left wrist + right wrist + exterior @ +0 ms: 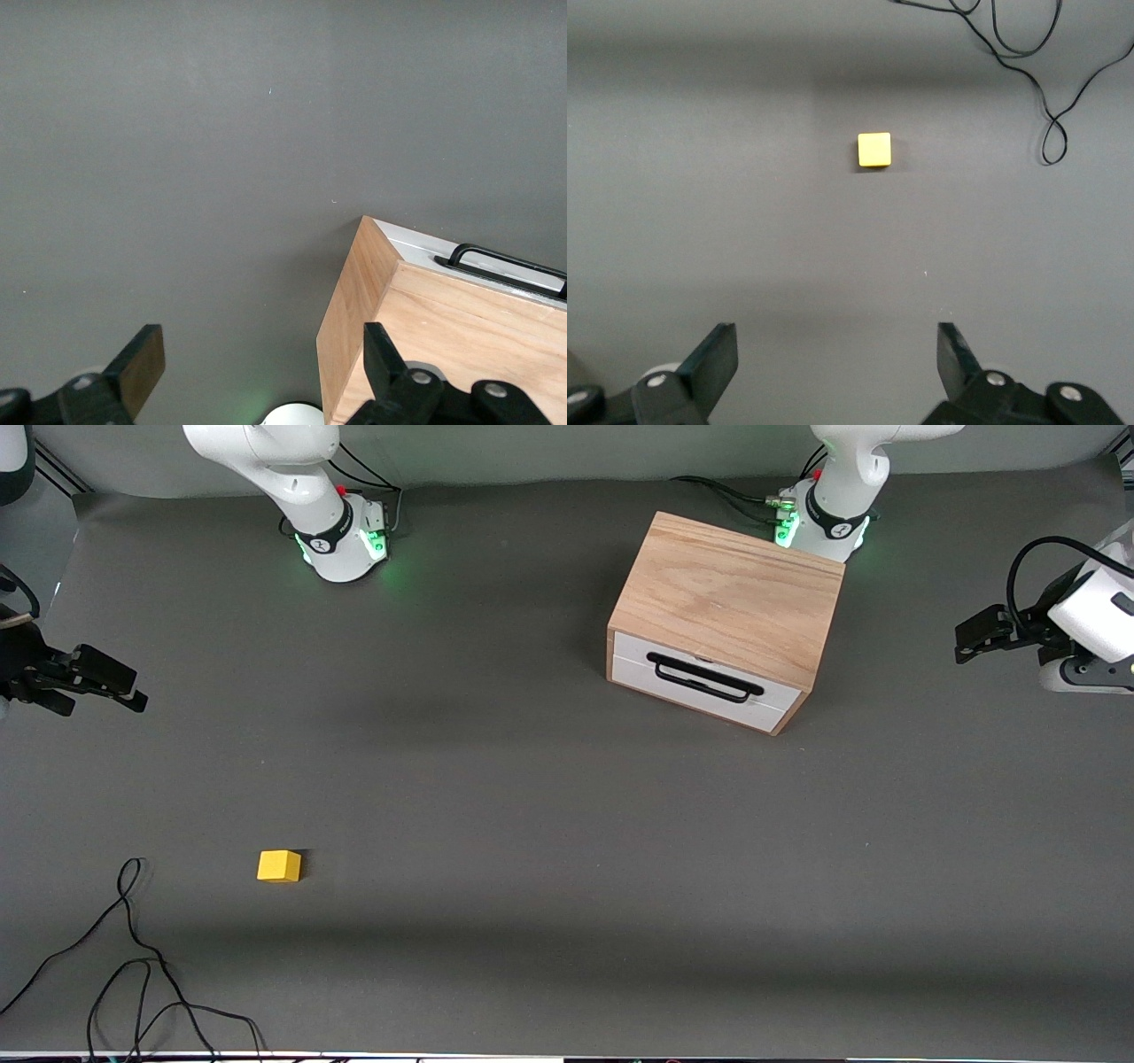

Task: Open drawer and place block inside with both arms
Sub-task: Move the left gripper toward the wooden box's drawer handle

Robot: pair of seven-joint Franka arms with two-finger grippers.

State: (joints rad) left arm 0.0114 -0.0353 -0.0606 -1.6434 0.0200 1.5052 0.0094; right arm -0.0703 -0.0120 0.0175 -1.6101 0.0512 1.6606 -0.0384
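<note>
Drawer (704,682) sits closed in the oak cabinet (726,598), below the left gripper (257,363), whose jaws stand apart; its stiff wire handle (704,677) looks the place to hook. Yellow block (874,150), likely light and rigid, lies ahead of the right gripper (837,359), whose jaws are spread; grip its flat sides.

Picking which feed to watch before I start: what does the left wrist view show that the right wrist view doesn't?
Only the left wrist view shows the oak cabinet's closed drawer and black handle, framed by the open left gripper. Only the right wrist view shows the yellow block and a loose black cable, with the open right gripper holding nothing. Both share the grey table.
</note>
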